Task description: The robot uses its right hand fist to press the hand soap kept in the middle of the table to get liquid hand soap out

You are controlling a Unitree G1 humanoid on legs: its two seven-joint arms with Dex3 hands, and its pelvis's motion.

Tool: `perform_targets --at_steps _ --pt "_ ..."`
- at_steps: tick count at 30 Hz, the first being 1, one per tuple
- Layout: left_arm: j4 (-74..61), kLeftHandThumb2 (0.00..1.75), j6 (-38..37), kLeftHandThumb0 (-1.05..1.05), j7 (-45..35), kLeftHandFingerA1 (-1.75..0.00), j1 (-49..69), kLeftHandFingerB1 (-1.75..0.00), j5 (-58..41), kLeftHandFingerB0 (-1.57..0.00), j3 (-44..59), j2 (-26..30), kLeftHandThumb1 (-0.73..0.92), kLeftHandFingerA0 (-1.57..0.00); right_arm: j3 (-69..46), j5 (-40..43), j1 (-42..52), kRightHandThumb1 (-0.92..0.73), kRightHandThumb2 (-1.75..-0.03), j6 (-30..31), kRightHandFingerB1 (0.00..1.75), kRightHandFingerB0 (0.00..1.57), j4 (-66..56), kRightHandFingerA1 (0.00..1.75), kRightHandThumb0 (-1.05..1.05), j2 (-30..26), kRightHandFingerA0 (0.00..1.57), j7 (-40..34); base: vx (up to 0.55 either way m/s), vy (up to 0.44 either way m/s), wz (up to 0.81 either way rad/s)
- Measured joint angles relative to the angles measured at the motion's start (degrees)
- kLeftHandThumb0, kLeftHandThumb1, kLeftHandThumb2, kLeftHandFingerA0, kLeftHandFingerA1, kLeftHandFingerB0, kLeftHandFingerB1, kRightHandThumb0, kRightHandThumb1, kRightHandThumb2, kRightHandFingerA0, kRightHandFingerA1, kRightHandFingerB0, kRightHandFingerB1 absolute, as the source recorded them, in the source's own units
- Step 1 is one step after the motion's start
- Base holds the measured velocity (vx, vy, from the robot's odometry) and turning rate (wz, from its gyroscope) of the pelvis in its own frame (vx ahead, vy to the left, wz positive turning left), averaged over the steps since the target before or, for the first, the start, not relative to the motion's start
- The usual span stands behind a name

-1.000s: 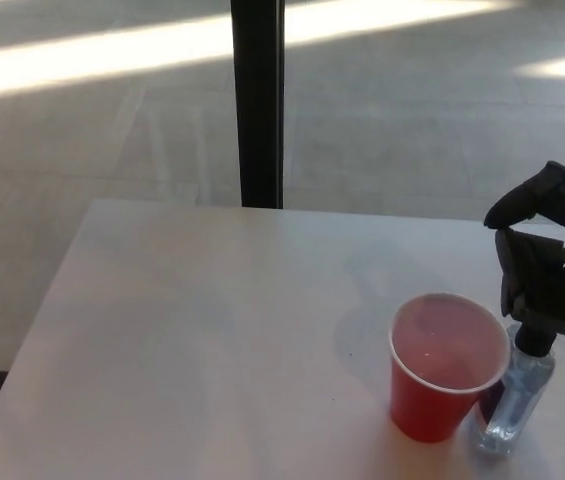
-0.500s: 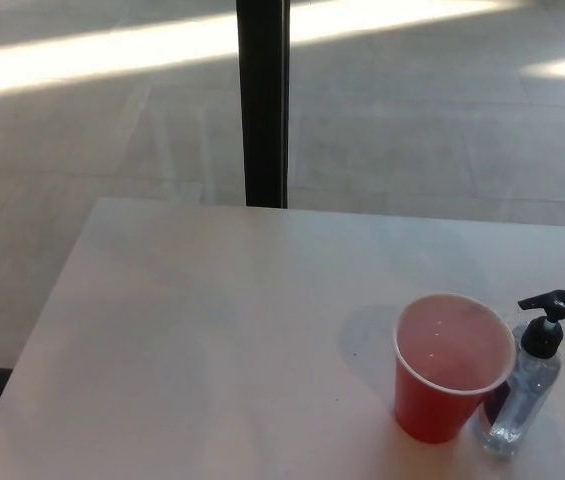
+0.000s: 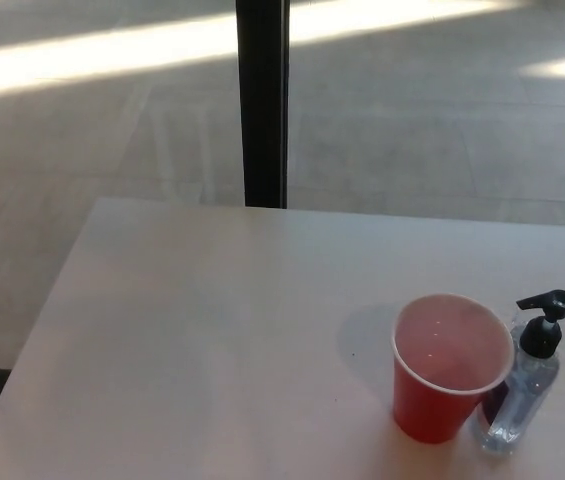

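A clear hand soap bottle [image 3: 522, 395] with a black pump head [image 3: 544, 318] stands upright near the right front of the white table [image 3: 212, 340]. Its nozzle points left, over a red plastic cup [image 3: 449, 368] that stands just to its left, touching or nearly touching it. The pump head is up and nothing rests on it. Neither of my hands shows in the head view.
A black post [image 3: 262, 100] rises behind the table's far edge. Beyond it lies grey floor with bright sunlit stripes. The table's left edge runs diagonally at the picture's left.
My right hand, which sat on the pump head a second ago, lifted away to the right and has left the picture. The pump head is uncovered.
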Motion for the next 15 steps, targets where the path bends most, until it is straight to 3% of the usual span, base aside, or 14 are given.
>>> perform_targets --at_steps 1,2,4,5,7,8,9,10,11,12,13,14,15 --pt "0.0 1.28 0.0 0.01 0.0 -1.66 0.0 -1.26 0.0 -0.88 0.0 0.0 0.46 -1.33 -1.9 -0.3 1.4 -0.56 -1.03 -0.3 1.33 0.76 2.5 1.75 -0.29 -0.9 1.05 -0.4 0.0 0.0 0.0" --pt "0.0 1.24 0.0 0.04 0.0 -1.75 0.0 -1.29 0.0 -0.74 0.0 0.0 0.51 -1.17 -2.8 -0.5 2.1 -0.58 -1.1 -0.5 1.29 0.73 3.7 1.75 -0.27 -1.3 1.06 -0.6 0.0 0.0 0.0" --pt "0.1 1.25 0.0 0.04 0.0 -1.75 0.0 -1.28 0.0 -0.73 0.0 0.0 0.5 -1.15 -5.4 -1.2 4.7 -0.58 -1.08 -1.4 1.27 0.75 7.8 1.75 -0.27 -2.3 1.06 -1.1 0.0 0.0 0.0" --pt "0.2 1.3 0.0 0.02 0.0 -1.66 0.0 -1.28 0.0 -0.86 0.0 0.0 0.44 -1.28 -6.2 -1.4 5.6 -0.58 -0.99 -1.9 1.32 0.82 9.2 1.75 -0.31 -2.4 1.07 -1.2 0.0 0.0 0.0" --pt "0.2 1.28 0.0 -0.03 0.0 -1.66 -0.1 -1.24 0.0 -0.82 0.0 0.0 0.45 -1.27 -8.4 -2.1 8.6 -0.55 -1.01 -3.5 1.33 0.84 13.8 1.75 -0.3 -2.7 1.09 -1.8 0.0 0.0 0.0" --pt "0.2 1.26 0.0 -0.03 0.0 -1.62 -0.1 -1.23 0.0 -0.84 0.0 0.0 0.47 -1.26 -9.4 -2.4 10.1 -0.59 -1.09 -4.3 1.06 0.85 16.0 1.38 -0.38 -2.7 1.27 -2.3 0.0 0.0 0.0" --pt "0.2 1.3 0.0 -0.01 0.0 -1.75 -0.1 -1.35 0.0 -0.82 0.0 0.0 0.44 -1.16 -9.8 -2.6 11.2 -0.59 -0.95 -4.9 1.05 0.87 17.5 1.59 -0.3 -2.7 1.27 -2.6 0.0 0.0 0.0" --pt "0.2 1.3 0.0 0.02 0.0 -1.64 -0.1 -1.29 0.0 -0.92 0.0 0.0 0.43 -1.29 -10.3 -2.8 12.4 -0.72 -0.85 -5.7 0.96 0.86 19.0 1.69 -0.3 -2.7 1.14 -3.0 0.0 0.0 0.0" --pt "0.2 1.29 0.0 0.04 0.0 -1.62 -0.1 -1.28 0.0 -0.94 0.0 0.0 0.44 -1.29 -10.6 -3.1 13.3 -0.75 -0.76 -6.3 0.87 0.86 20.5 1.68 -0.33 -2.6 1.1 -3.3 0.0 0.0 0.0" --pt "0.1 1.32 0.0 0.01 0.0 -1.75 -0.1 -1.35 0.0 -0.77 0.0 0.0 0.46 -1.05 -11.0 -3.4 14.2 -0.78 -0.69 -7.1 0.76 0.83 22.0 1.7 -0.37 -2.6 1.08 -3.7 0.0 0.0 0.0" --pt "0.1 1.31 0.0 0.09 0.0 -1.66 -0.1 -1.33 0.0 -0.95 0.0 0.0 0.42 -1.31 -11.2 -3.6 15.2 -0.77 -0.7 -7.9 0.67 0.77 23.9 1.74 -0.41 -2.6 1.02 -4.1 0.0 0.0 0.0" --pt "0.1 1.31 0.0 0.09 0.0 -1.66 -0.1 -1.33 0.0 -0.95 0.0 0.0 0.42 -1.31 -11.3 -3.8 15.8 -0.77 -0.7 -8.5 0.67 0.77 25.2 1.74 -0.41 -2.5 1.02 -4.5 0.0 0.0 0.0" --pt "0.1 1.3 0.0 0.07 0.0 -1.7 -0.2 -1.27 0.0 -0.84 0.0 0.0 0.44 -1.35 -11.3 -4.1 16.6 -0.74 -0.65 -9.3 0.68 0.61 27.0 1.75 -0.43 -2.3 0.85 -5.2 0.0 0.0 0.0"
